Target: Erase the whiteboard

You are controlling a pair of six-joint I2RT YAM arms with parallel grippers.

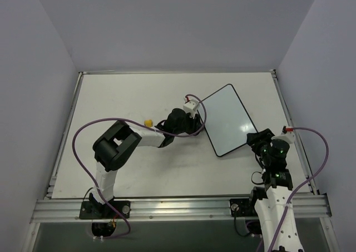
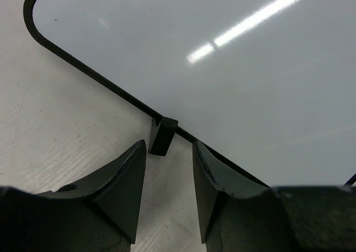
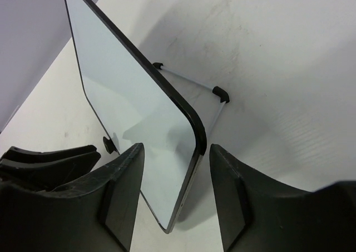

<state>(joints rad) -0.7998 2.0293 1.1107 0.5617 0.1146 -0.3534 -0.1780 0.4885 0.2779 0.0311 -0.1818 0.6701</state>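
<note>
The whiteboard [image 1: 225,118] lies tilted at the right of the table, its white face blank inside a thin black frame. My left gripper [image 1: 197,125] is open and empty at the board's left edge. In the left wrist view the board [image 2: 233,57] fills the upper right, and a small black foot [image 2: 163,135] sits just ahead of the gripper [image 2: 169,152]. My right gripper [image 1: 257,138] is open at the board's near right corner. In the right wrist view that corner [image 3: 196,131] stands between the fingers of the gripper [image 3: 175,154], which do not touch it.
A small yellow eraser block [image 1: 148,122] lies on the table beside the left forearm. A thin wire stand with black ends [image 3: 189,80] shows behind the board. The left arm's purple cable [image 1: 192,104] loops near the board's left edge. Walls close off three sides.
</note>
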